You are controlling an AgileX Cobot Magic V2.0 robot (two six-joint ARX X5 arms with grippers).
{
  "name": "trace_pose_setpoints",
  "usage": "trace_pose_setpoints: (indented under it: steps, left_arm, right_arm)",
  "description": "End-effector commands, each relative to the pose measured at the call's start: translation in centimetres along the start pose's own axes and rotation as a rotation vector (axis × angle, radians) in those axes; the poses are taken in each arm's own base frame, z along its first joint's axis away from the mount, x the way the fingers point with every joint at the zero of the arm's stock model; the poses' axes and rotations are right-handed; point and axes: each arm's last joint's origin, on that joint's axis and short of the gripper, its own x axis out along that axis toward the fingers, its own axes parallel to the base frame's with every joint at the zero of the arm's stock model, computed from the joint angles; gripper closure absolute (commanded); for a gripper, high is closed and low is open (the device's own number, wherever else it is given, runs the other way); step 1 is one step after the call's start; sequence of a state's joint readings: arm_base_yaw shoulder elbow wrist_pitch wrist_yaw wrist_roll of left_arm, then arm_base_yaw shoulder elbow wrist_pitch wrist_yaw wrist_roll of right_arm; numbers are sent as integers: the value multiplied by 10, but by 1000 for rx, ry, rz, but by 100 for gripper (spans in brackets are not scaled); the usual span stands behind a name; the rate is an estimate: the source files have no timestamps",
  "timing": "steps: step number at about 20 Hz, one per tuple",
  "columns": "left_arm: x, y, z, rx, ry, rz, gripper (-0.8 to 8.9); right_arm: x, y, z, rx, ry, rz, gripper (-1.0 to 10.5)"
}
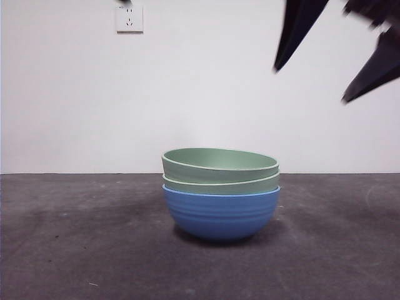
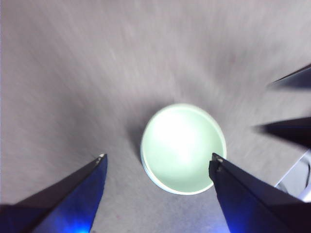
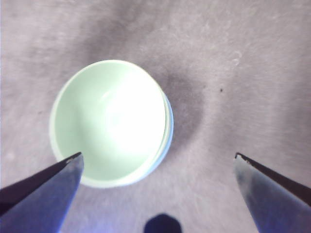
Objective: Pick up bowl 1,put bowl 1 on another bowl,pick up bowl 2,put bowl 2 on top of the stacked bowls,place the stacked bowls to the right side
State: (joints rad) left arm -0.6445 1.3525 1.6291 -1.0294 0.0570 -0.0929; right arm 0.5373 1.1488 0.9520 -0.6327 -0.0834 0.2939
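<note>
Stack complete at table centre: two green bowls nested in the blue bowl (image 1: 220, 215), top one (image 1: 219, 164) tilted. Right gripper (image 3: 158, 162) hovers above, jaws wide, empty; left gripper (image 2: 158, 162) likewise. Best gripped at the rim, low enough to catch all three.

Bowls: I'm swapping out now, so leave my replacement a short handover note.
Left gripper: open, empty, high above the stack.
Right gripper: open, empty, also above the stack.
Stack: blue bowl at the bottom, two green bowls nested in it, top one tilted, mid-table.
Done: both green bowls stacked.
Left: move the stack to the right side.
</note>
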Motion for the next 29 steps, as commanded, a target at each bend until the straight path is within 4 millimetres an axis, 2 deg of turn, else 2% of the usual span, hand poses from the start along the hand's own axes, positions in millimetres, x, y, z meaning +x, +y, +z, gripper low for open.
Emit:
trace_pose_setpoints:
  steps: [1, 5, 8, 10, 11, 16, 17, 22, 25, 29]
  left_arm:
    - [-35, -2, -4, 25, -59, -2, 459]
    - [-81, -3, -18, 30, -163, -11, 459]
    - [-95, -4, -26, 31, -170, -13, 459]
    - [-97, -3, -29, 30, -153, -11, 459]
    - [-96, -3, -30, 29, -144, -10, 459]
    - [-96, -3, -30, 29, -145, -9, 460]
    - [-96, -3, -30, 29, -145, -9, 460]
    - [-96, -3, -30, 28, -145, -10, 460]
    - [-96, -3, -30, 28, -145, -10, 460]
    - [-96, -3, -30, 29, -144, -10, 460]
  right_arm:
    - [28, -1, 2, 59, 63, 8, 435]
    - [80, -5, 0, 108, 168, -3, 439]
    - [109, -8, -5, 146, 218, 4, 443]
    - [118, -9, -6, 165, 236, 18, 449]
    - [120, -9, -7, 173, 242, 17, 480]
    - [121, -9, -8, 173, 254, 24, 818]
    - [121, -9, -8, 174, 259, 38, 857]
    - [121, -9, -10, 173, 276, 32, 862]
    - [121, -10, -10, 170, 277, 28, 962]
    - [120, -9, -7, 166, 247, 43, 962]
